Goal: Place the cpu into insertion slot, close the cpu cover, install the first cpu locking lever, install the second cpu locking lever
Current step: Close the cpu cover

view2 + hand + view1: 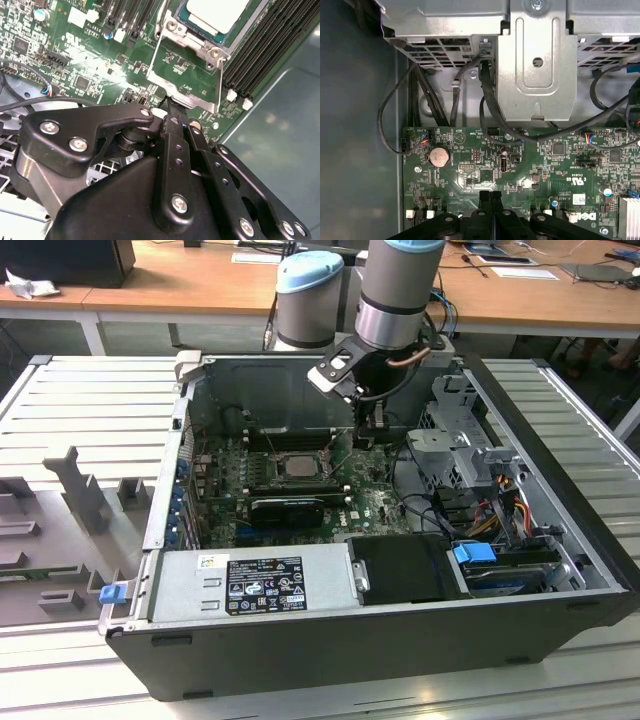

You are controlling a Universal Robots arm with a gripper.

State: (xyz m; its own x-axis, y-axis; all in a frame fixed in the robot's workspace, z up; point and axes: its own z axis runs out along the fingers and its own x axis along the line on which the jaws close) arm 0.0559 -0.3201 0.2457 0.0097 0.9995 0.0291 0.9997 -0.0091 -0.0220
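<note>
- Now the cpu (217,12) is laid in the insertion slot (268,468).
- The thin, stiff cpu cover (192,97) is raised; its free edge is likely best held.
- The fingers of the gripper (172,109) are pressed together at that edge.

The cpu (215,15), a pale silver square, lies flat, seated in the dark-framed insertion slot (322,470). The cpu cover (182,92), a thin grey metal frame with a window, stands tilted open at the slot's edge toward the exterior view's right.
</note>
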